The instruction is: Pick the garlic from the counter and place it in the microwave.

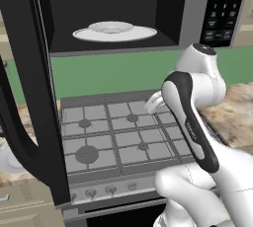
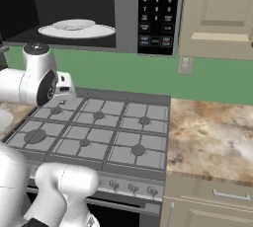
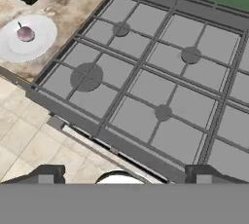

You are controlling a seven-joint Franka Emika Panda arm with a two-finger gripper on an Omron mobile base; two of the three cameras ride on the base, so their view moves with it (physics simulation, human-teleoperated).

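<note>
My tool (image 3: 121,172) hangs over the stove (image 3: 160,86), and its two tips sit wide apart with nothing between them. The garlic (image 3: 25,33) sits on a white plate (image 3: 41,40) on the countertop (image 3: 48,9), off to the stove's side, at the upper left of the hand view, so I think I must reach that way. The microwave (image 1: 113,9) is open above the stove.

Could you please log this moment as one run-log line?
pincer: open, empty, above grey gas stove | small purplish garlic bulb: on white plate | black microwave: door open
</note>
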